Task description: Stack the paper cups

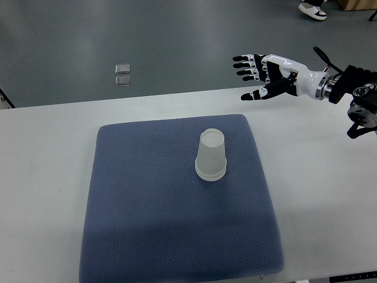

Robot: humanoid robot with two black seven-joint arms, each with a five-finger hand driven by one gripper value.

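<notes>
A translucent white paper cup (211,155) stands upside down near the middle of a blue-grey mat (147,224). It looks like cups nested one over another, but I cannot tell how many. My right hand (257,75) comes in from the right edge. It hovers over the table's far edge, up and to the right of the cup, well apart from it. Its fingers are spread and hold nothing. The left arm does not show.
The mat lies on a white table (47,177). Beyond the far edge is grey floor with a small metal floor plate (123,75). A person's shoe (312,10) shows at the top right.
</notes>
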